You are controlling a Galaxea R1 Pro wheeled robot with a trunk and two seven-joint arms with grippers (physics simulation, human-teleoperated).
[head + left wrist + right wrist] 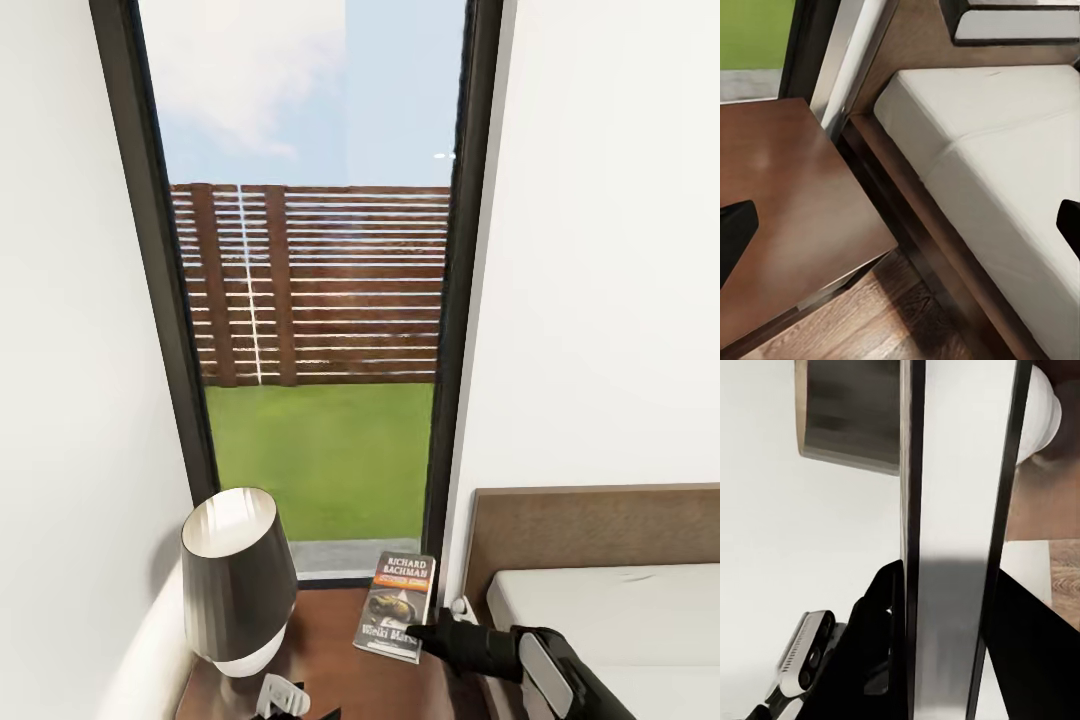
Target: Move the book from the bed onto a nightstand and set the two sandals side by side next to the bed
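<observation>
Fingers of the right gripper (428,634) pinch the book (396,606) by its lower edge, tilted above the nightstand (335,650); left fingers (736,232) spread, empty. Placing step: lower flat, then release

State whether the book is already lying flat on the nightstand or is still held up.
Held up. The book stands tilted above the nightstand, its lower edge pinched in the right tool.
</observation>
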